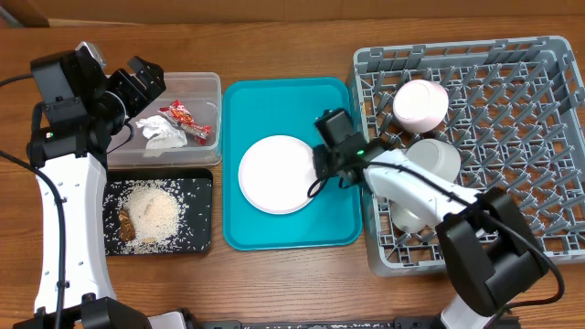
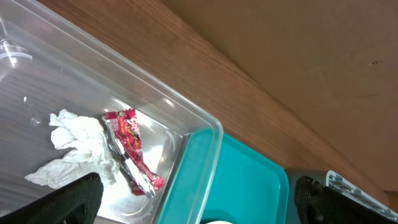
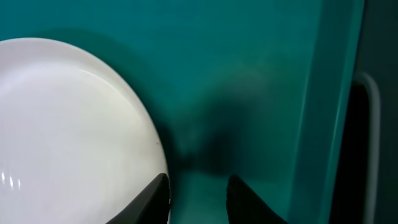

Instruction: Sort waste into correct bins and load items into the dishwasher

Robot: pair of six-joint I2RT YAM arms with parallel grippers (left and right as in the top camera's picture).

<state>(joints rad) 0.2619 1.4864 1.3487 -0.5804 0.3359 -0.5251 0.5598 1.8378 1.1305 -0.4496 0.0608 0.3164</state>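
The left end effector [image 1: 144, 80] hangs wide open over the clear tub [image 1: 208, 82], which holds the napkin [image 1: 160, 132] and the wrapper [image 1: 187, 119]. The plate [image 1: 274, 174] lies on the teal tray [image 1: 283, 233]. At its right rim is the right end effector [image 3: 196, 202], its jaws narrow; I cannot tell whether they pinch the rim.

The left tool [image 1: 144, 75] hung with its jaws spread wide; the right tool [image 1: 322, 169] reached leftward, pointed down, jaws narrowly parted.
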